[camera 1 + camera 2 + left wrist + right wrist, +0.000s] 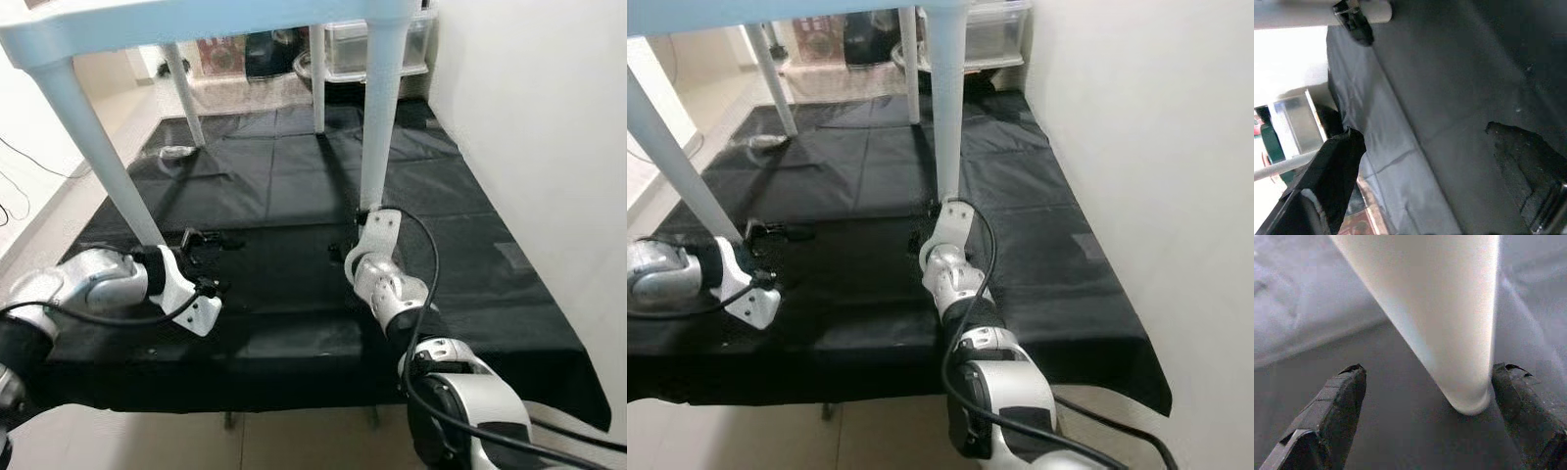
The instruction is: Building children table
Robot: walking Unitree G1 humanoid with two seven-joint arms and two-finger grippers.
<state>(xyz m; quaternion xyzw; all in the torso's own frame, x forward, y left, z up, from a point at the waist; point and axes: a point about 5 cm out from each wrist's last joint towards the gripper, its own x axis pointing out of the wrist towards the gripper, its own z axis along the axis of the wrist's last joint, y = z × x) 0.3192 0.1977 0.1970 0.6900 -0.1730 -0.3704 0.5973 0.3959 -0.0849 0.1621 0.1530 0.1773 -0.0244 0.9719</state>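
A white plastic children's table [196,20] stands upright on a black mat [294,186] on its four tapered legs. My right gripper [1427,418] is open at the foot of the near right leg [380,117]. That leg's tip [1469,399] sits between the two black fingers [1327,416], close to one of them and apart from the other. My left gripper [206,262] is open well above the mat beside the foot of the near left leg [108,157], with nothing between its fingers [1322,186].
A white wall [529,117] runs along the mat's right side. Clear storage boxes [348,44] and clutter stand at the back behind the far legs [318,78]. A small light object [176,152] lies on the mat's far left. Bare floor [39,206] with cables lies to the left.
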